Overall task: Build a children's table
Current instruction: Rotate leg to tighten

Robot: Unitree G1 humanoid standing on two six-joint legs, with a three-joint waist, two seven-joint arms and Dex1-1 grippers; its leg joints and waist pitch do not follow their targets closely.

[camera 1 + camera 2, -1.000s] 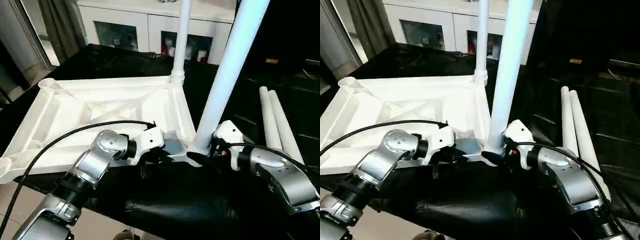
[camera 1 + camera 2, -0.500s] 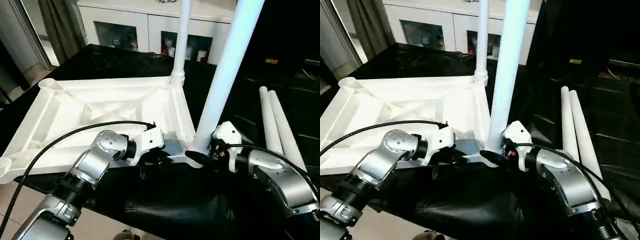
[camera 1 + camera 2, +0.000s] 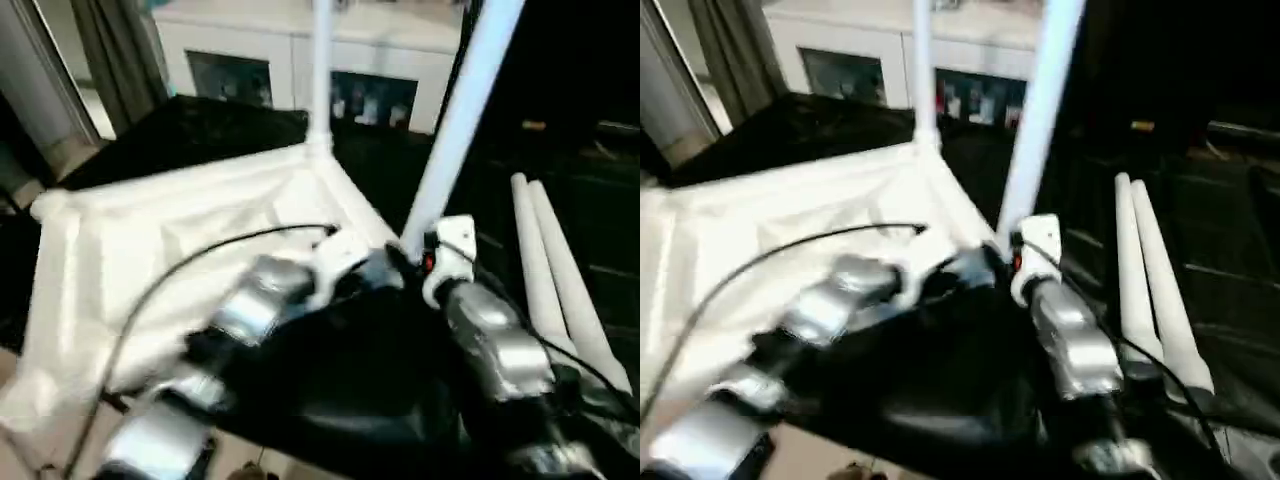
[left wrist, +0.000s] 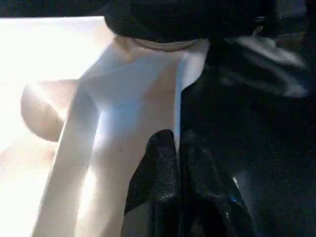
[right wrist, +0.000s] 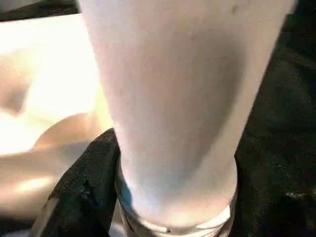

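The white table top [image 3: 180,230] lay upside down on the black tabletop [image 3: 340,400]. The left gripper [image 4: 180,163] had its jaws pressed together, holding the thin rim of the top's near edge. The right gripper [image 5: 163,197] had its jaws partly open around the foot of a standing leg [image 3: 455,130]; one black finger [image 5: 86,185] touched it. Another leg [image 3: 320,70] stood beyond the jaws. Two loose legs [image 3: 555,270] lay off to the right of them.
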